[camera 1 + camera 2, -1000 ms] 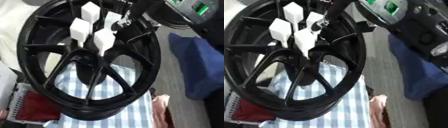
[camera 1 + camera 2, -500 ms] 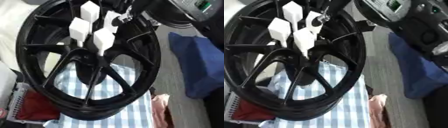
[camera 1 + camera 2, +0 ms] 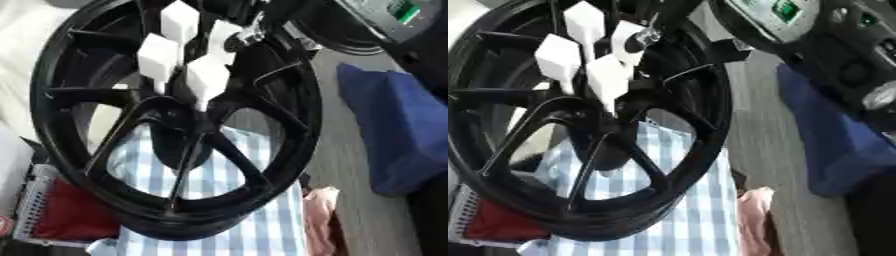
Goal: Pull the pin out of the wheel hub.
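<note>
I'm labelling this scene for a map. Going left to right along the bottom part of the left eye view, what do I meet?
Red cloth → black wheel hub on blue-checked cloth → pink cloth → blue fabric.

The wheel hub (image 3: pixel 175 135) runs off the top of your view, so its upper rim is cut away. White pins (image 3: pixel 206 80) stand at its centre; where their stems meet the hub is blurred and you cannot tell how they seat. Your right hand (image 3: pixel 238 40) comes in dark behind the pins, its fingers not readable. The checked cloth (image 3: pixel 254 220) is mostly covered by the hub.
</note>
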